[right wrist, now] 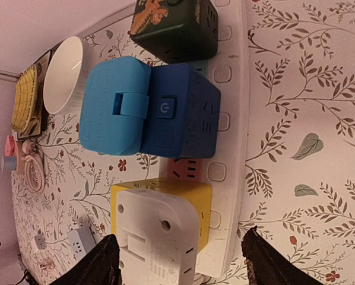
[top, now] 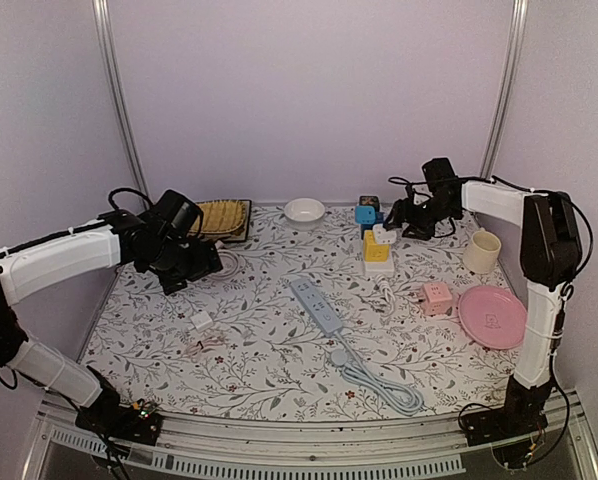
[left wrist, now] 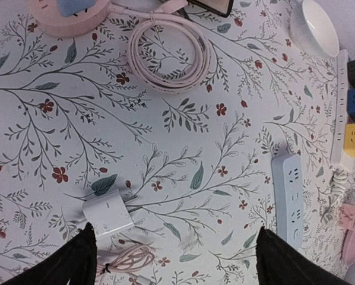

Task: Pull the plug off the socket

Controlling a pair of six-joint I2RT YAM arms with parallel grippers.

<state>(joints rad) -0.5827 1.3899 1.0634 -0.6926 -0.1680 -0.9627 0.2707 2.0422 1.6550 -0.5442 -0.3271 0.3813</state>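
**Straddling the white plug, far right**

The right gripper (right wrist: 180, 234) hangs with fingers spread either side of the white plug (right wrist: 157, 237), a smooth, round-cornered plastic block seated on the glossy yellow cube socket (right wrist: 165, 193). The cube sits on a white strip (right wrist: 232, 148) running near to far. The plug lies straight ahead. The left gripper (left wrist: 176, 231), also spread, is well apart at the left.

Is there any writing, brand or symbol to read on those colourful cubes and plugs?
No words or numbers are legible.
Power symbol: button on the dark blue cube.
Orange picture on the dark green cube: no letters readable.
Moulded marks on the white plug: too small.
Print on the pink plate: blurred.
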